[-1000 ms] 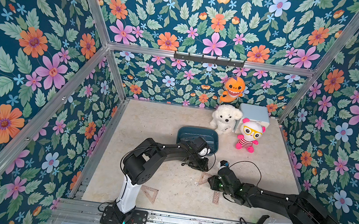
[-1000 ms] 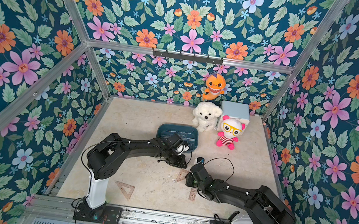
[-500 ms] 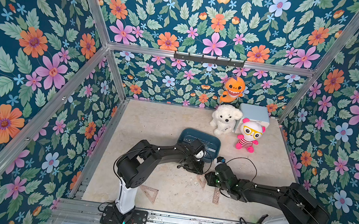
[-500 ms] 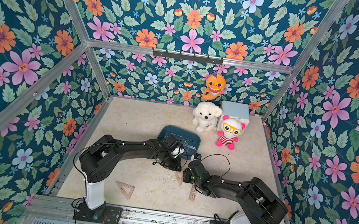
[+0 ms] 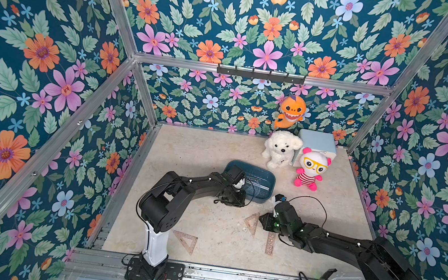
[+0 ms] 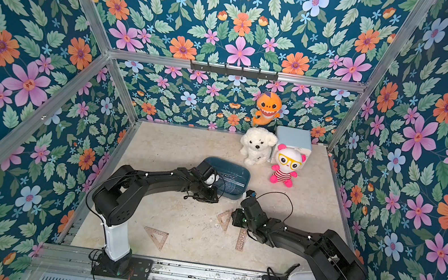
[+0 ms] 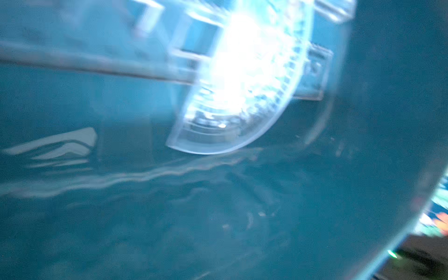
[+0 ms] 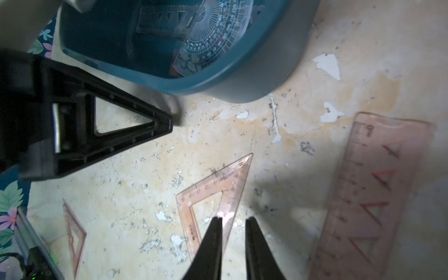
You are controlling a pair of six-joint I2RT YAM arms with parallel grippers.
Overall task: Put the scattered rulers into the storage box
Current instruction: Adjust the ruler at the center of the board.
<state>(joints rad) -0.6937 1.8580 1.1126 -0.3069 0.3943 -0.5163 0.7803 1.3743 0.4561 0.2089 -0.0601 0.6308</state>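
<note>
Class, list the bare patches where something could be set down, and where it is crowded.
Free: the far-left floor between back wall and box; the right strip between doll and right arm. Crowded: in front of the box, around the set square and ruler.

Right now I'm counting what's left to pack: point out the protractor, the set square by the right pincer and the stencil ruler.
protractor (image 8: 213, 34): right wrist view, printed scale.
set square (image 8: 236, 184): right wrist view, graduated side.
stencil ruler (image 5: 270, 243): a top view, middle.
</note>
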